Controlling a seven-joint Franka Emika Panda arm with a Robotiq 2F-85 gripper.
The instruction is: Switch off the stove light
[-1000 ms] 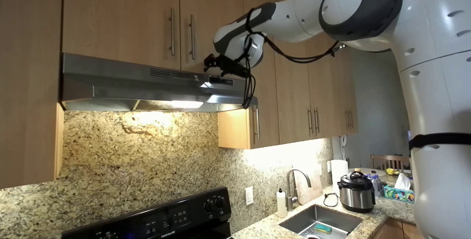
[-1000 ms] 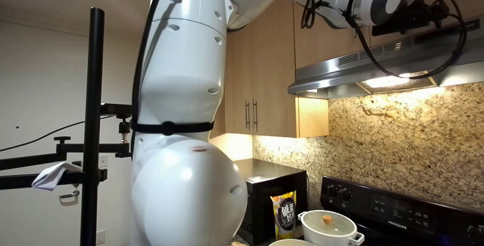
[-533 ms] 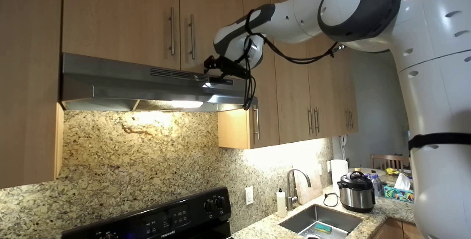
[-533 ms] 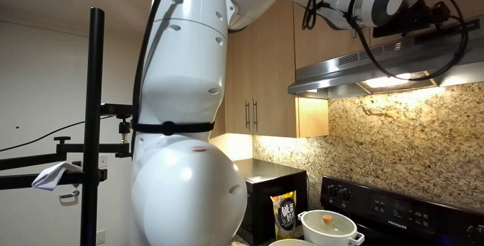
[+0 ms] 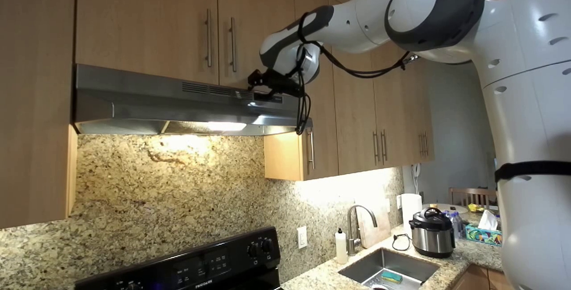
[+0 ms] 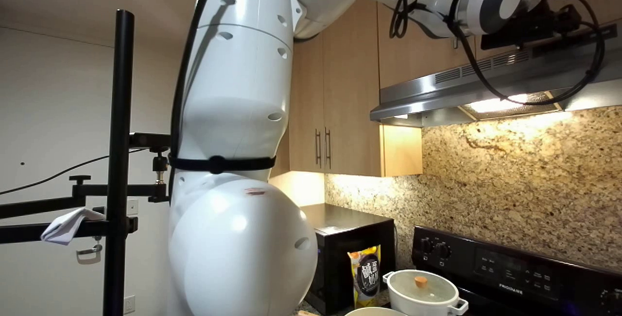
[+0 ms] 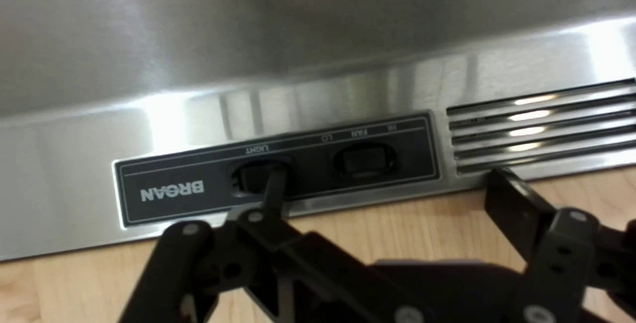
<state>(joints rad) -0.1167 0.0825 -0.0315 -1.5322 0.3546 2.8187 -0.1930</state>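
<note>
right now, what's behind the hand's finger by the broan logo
Past it, the wrist view shows part of the light switch, the edge of the hood and the cabinet. The finger covers some of that switch, hiding whether they touch.

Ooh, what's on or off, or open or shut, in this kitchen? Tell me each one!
Stove light: on
End effector: open
LIGHT switch: partly covered by the end effector, setting unclear
FAN switch: setting unclear
Cupboard doors: shut
White pot: lidded
Electric cooker: lidded
Faucet: not visibly running
Stove knobs: settings too small to read
</note>
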